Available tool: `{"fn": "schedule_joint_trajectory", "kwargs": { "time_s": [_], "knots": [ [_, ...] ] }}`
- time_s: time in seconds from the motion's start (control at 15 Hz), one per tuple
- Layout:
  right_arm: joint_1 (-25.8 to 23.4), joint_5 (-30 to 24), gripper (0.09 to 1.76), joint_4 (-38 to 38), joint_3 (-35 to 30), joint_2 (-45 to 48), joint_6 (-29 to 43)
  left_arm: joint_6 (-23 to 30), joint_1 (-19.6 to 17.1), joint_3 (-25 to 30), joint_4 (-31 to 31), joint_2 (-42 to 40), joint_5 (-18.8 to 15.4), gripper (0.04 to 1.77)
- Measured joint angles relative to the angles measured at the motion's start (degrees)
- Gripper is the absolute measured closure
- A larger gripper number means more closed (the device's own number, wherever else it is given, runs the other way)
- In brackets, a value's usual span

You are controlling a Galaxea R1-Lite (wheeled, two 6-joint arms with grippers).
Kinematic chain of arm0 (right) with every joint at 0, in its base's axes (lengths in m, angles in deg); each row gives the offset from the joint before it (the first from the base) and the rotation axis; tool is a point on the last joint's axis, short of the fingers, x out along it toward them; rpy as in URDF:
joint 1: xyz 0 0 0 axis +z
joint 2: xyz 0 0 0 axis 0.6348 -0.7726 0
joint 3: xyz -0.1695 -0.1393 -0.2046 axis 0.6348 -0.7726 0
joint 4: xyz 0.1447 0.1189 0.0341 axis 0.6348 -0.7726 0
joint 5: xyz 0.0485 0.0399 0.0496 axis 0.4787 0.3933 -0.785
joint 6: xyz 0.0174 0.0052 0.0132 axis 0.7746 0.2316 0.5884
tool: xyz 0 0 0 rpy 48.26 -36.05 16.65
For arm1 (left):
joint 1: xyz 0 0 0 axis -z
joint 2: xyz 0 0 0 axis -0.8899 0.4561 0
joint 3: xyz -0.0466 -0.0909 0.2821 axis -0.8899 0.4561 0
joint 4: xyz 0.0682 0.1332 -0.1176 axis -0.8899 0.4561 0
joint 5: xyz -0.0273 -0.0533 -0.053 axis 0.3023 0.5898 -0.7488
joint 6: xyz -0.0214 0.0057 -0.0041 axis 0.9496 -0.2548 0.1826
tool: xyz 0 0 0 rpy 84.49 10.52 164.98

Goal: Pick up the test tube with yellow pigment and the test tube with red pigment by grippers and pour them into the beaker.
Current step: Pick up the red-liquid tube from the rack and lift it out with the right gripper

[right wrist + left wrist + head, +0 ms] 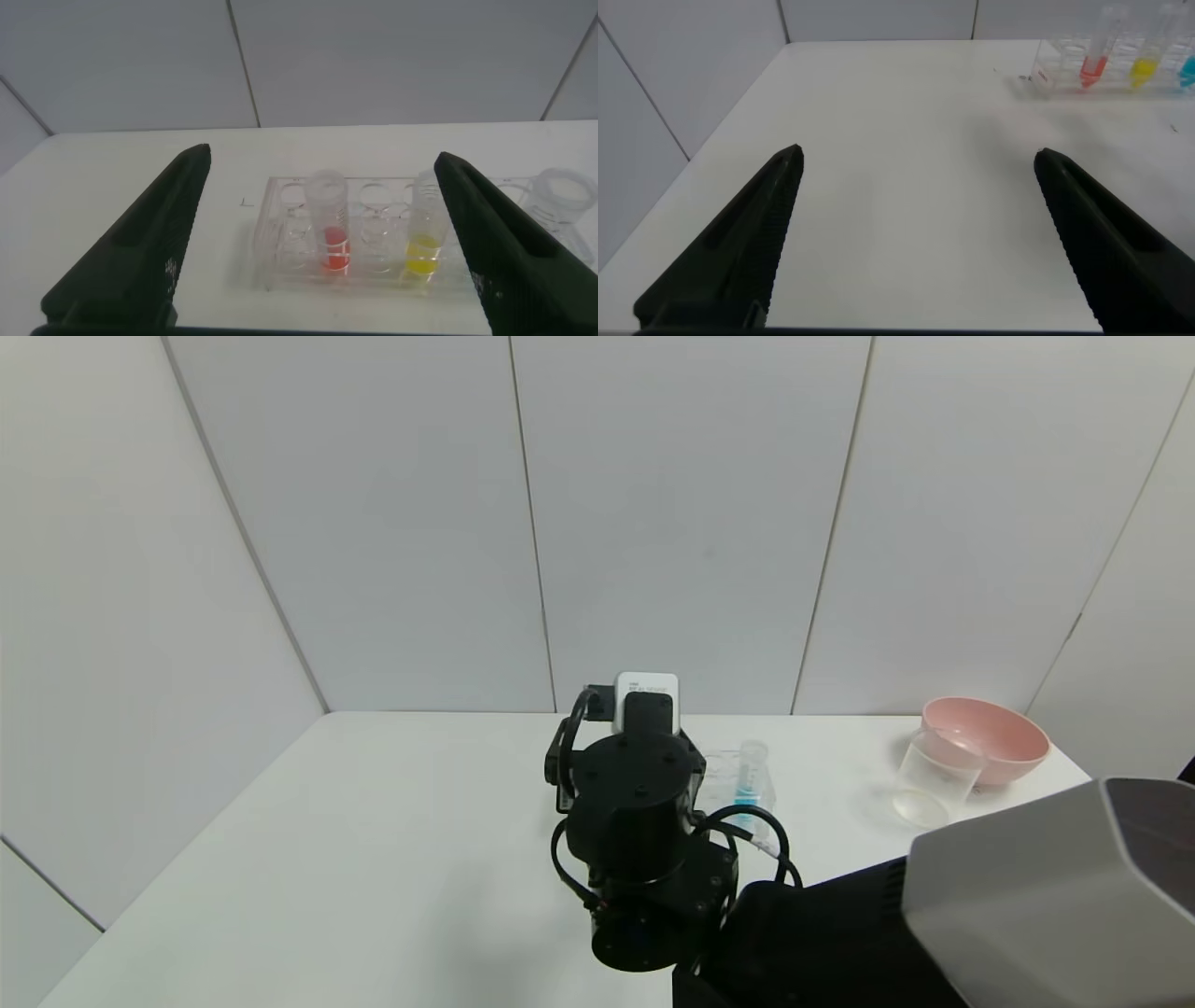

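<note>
On the white table [373, 859], the right gripper [322, 247] hovers spread wide before the clear rack [280, 243]; the test tube with red pigment [332, 233] and the test tube with yellow pigment [425, 233] stand upright there. Left gripper [915, 243] gapes, holding nothing.

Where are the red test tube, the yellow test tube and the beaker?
test tube with red pigment [334, 250], right wrist view, red liquid.
test tube with yellow pigment [423, 255], right wrist view, yellow liquid.
beaker [932, 775], head view, side wall.
</note>
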Motion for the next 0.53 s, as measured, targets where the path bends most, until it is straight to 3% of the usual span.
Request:
{"fn": "schedule_joint_trajectory", "kwargs": {
  "time_s": [0.53],
  "knots": [
    [-3.44,-1.89,0.14,-0.50,8.73,-13.14,1.33,0.02,0.00,0.00,0.00,0.00,0.00,0.05]
  ]
}}
